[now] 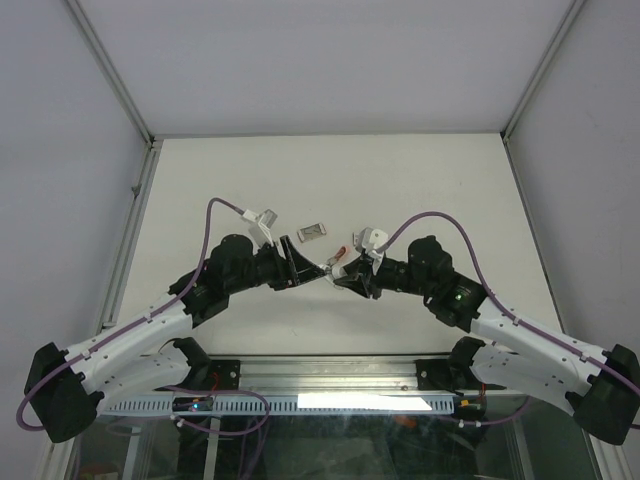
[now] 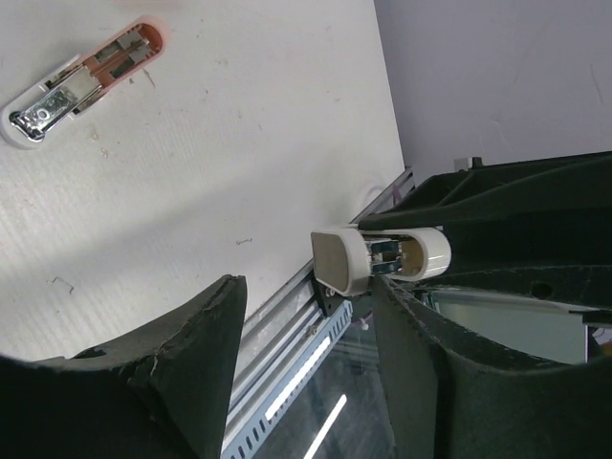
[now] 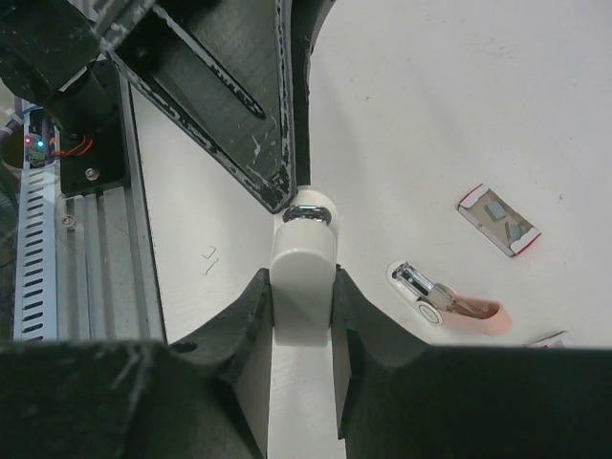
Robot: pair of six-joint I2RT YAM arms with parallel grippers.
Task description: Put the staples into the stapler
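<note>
There are two staplers: small white plastic stapler pinched tight in the right gripper (image 3: 302, 284), pink-and-metal stapler lying on the white table (image 3: 430, 105). Left gripper (image 2: 306, 287) has its jaws apart. Flat red-and-white staple box (image 3: 497, 220) sits near the pink stapler.

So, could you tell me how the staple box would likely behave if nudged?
The staple box lies flat on the table, so it should slide rather than tip. It looks thin and small, so it is probably very light. Its top seems open, so the contents might spill if jolted.
</note>
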